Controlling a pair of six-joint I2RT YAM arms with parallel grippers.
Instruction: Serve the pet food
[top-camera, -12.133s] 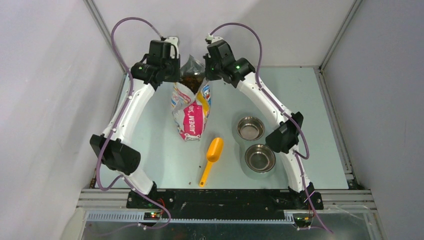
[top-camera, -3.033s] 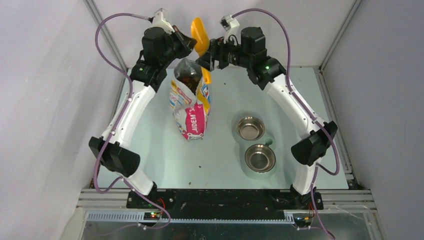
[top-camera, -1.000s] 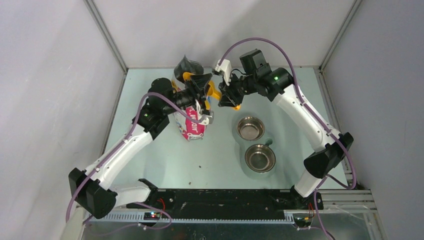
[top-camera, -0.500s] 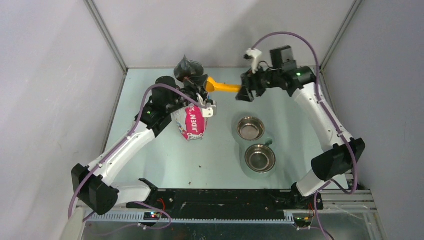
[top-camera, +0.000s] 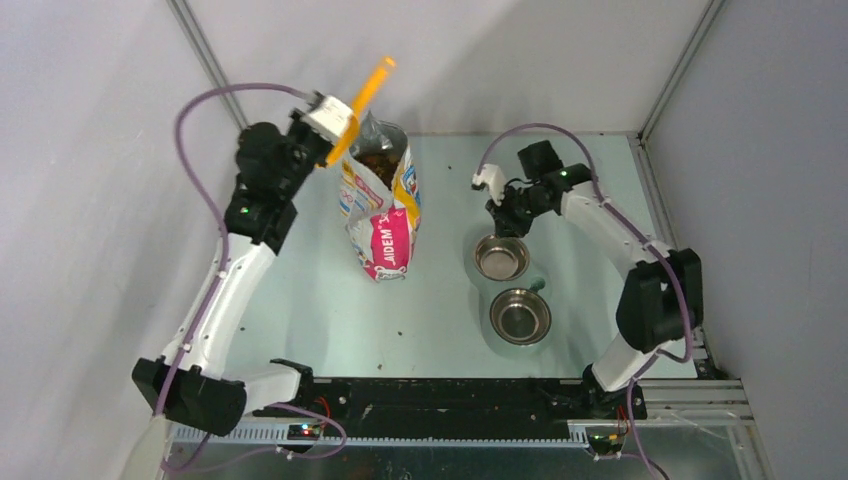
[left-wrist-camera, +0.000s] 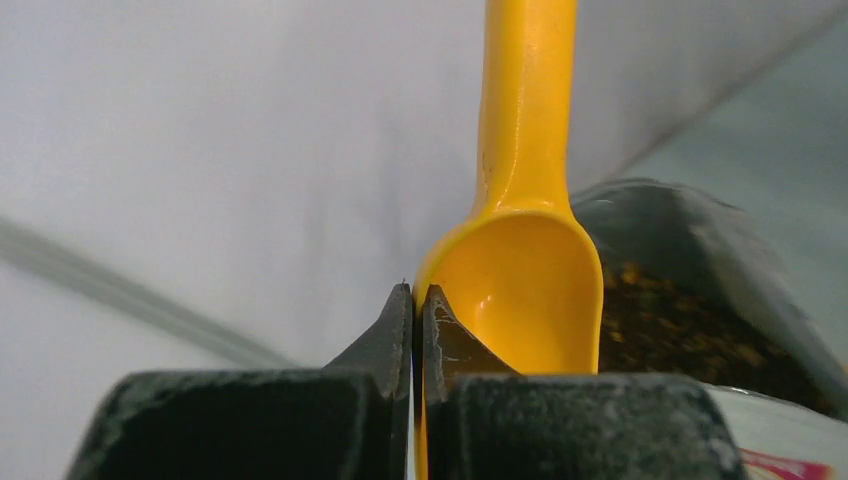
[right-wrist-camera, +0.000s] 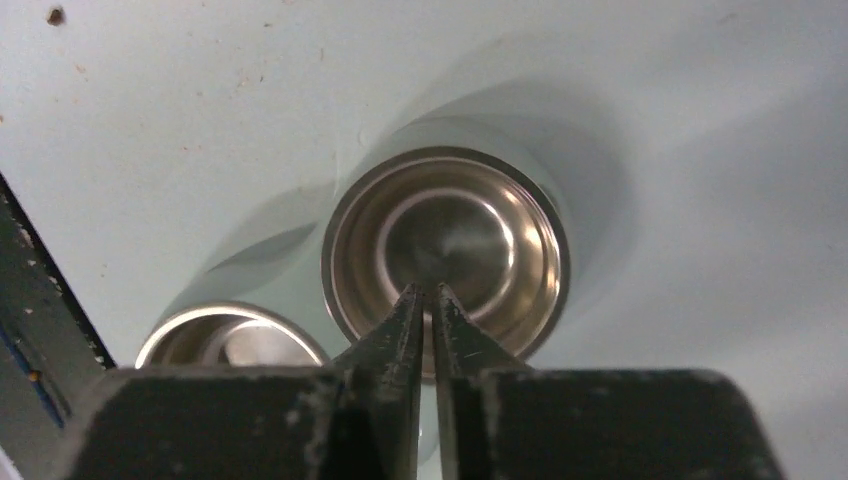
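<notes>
1. Well, my left claw (left-wrist-camera: 413, 310) was shut tight, pinching the rim of the yellow plastic scoop (left-wrist-camera: 520, 270) at its bowl, with the handle running away from my fingers.
2. That claw hung above the far left corner of the upright white, yellow and pink printed bag (top-camera: 380, 215), and the scoop's handle slanted up beyond the bag toward the back wall.
3. The pet food (top-camera: 379, 160), small brown kibble pellets, lay heaped inside the bag's open top. From my left wrist it showed just right of the scoop's bowl.
4. My right claw (right-wrist-camera: 425, 300) was all but closed, with only a slit between the fingers, and it gripped nothing.
5. It pointed down over a round steel bowl (right-wrist-camera: 445, 240) standing to the right of the bag.
6. A second steel bowl (top-camera: 520, 316) sat just beside the first, also right of the bag but nearer my bases.
7. A few dark crumbs dotted the pale green tabletop (top-camera: 300, 300) on the bag's near side.
</notes>
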